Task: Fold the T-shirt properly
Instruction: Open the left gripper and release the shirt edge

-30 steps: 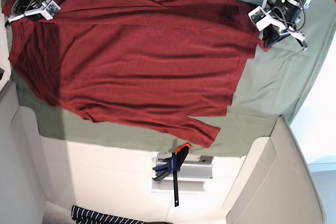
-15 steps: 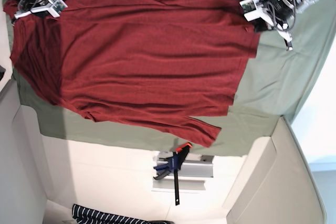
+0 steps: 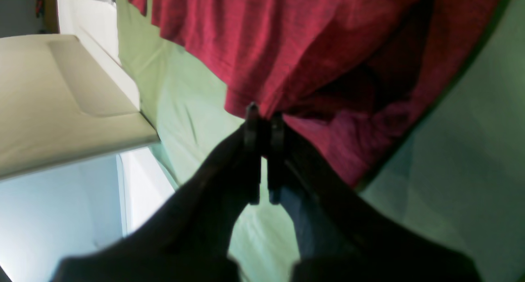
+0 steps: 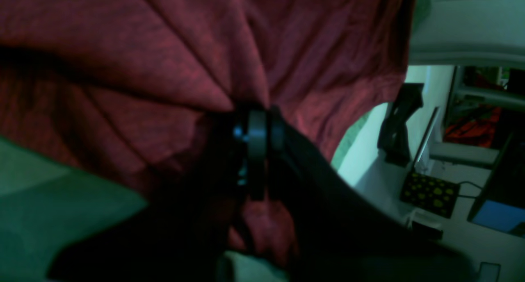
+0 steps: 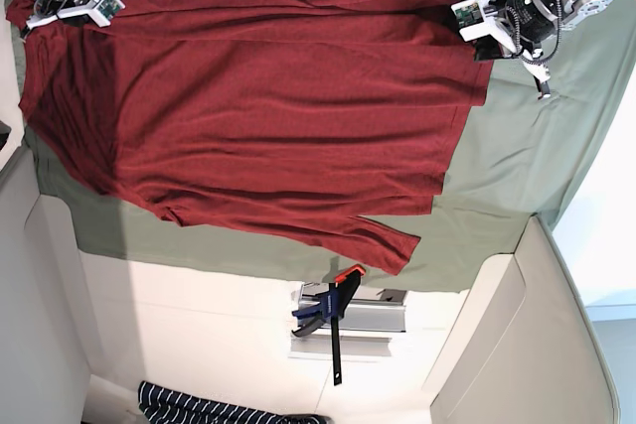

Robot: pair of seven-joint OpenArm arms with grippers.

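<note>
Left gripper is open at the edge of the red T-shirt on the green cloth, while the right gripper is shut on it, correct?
No. The left gripper is not open: the left wrist view shows its jaws shut on the edge of the red T-shirt. The right gripper is shut on it too, over the green cloth.

Green cloth (image 5: 517, 156) lies open beside the T-shirt (image 5: 268, 106); clamp (image 5: 333, 310) stands apart.
</note>
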